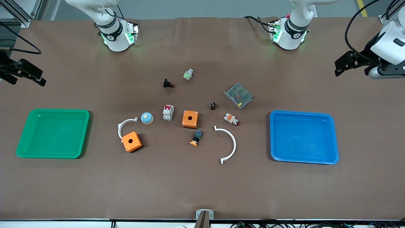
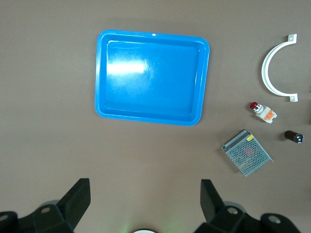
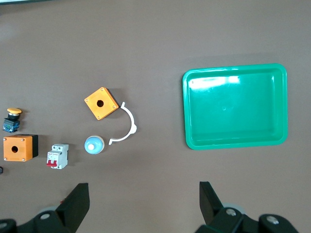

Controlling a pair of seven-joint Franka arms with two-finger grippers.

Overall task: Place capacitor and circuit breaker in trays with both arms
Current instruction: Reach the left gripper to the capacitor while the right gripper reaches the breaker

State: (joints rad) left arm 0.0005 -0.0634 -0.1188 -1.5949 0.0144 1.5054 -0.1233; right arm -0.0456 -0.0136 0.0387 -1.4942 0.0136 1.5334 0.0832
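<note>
The capacitor (image 1: 213, 105), a tiny dark cylinder, stands on the table beside the mesh-covered box; it also shows in the left wrist view (image 2: 293, 137). The circuit breaker (image 1: 168, 112), white with red toggles, lies beside an orange box and shows in the right wrist view (image 3: 57, 156). My left gripper (image 1: 338, 67) is open and empty, up over bare table at the left arm's end, by the blue tray (image 2: 150, 115); its jaws (image 2: 145, 199) stand wide apart. My right gripper (image 1: 42, 79) is open and empty over bare table at the right arm's end, by the green tray (image 3: 234, 144); its jaws (image 3: 144, 199) stand wide.
Green tray (image 1: 57, 110) and blue tray (image 1: 300, 112) hold nothing. Between them lie two orange boxes (image 1: 190, 119) (image 1: 132, 141), two white arcs (image 1: 229, 144) (image 1: 125, 125), a mesh box (image 1: 238, 95), a blue dome (image 1: 147, 118), an orange-capped push-button (image 1: 196, 138) and a white-orange-red plug (image 1: 231, 119).
</note>
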